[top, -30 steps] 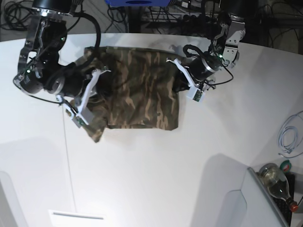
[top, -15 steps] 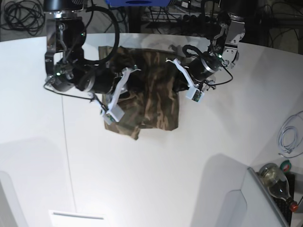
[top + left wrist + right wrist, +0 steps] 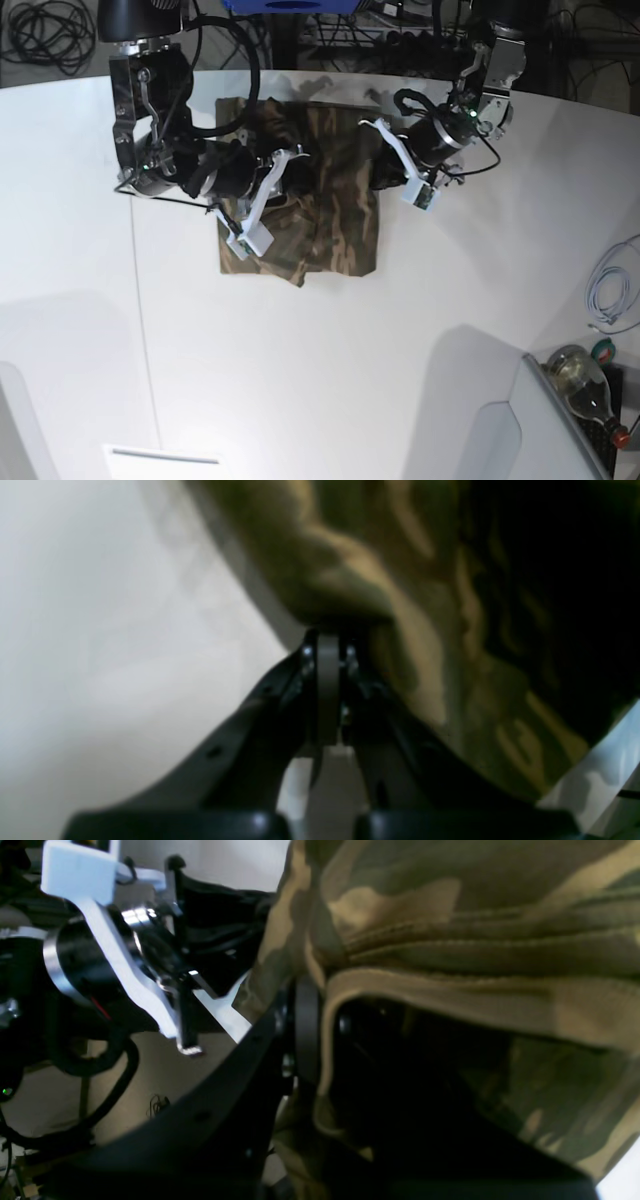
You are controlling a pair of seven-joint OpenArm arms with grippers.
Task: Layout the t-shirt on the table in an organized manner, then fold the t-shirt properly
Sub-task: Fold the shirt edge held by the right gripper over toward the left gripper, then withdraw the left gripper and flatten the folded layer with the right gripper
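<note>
The right gripper [image 3: 312, 1030] is clamped on a hemmed edge of the soft camouflage-print fabric t-shirt [image 3: 320, 195] in olive, brown and tan, and in the base view that gripper [image 3: 300, 165] is seen over the shirt's upper middle. The left gripper [image 3: 327, 645] is shut on a fold of the shirt at its 3 o'clock edge, seen in the base view [image 3: 378, 172]. The shirt lies at the 12 o'clock end of the large white smooth table [image 3: 320, 380], long axis running 12 to 6. The carried side is judged to need laying toward 3 o'clock, across to the left gripper; the right arm is the nearer. Against the earlier frames, the right arm has swept from the 9 o'clock side inward, narrowing the shirt; the left is unmoved.
</note>
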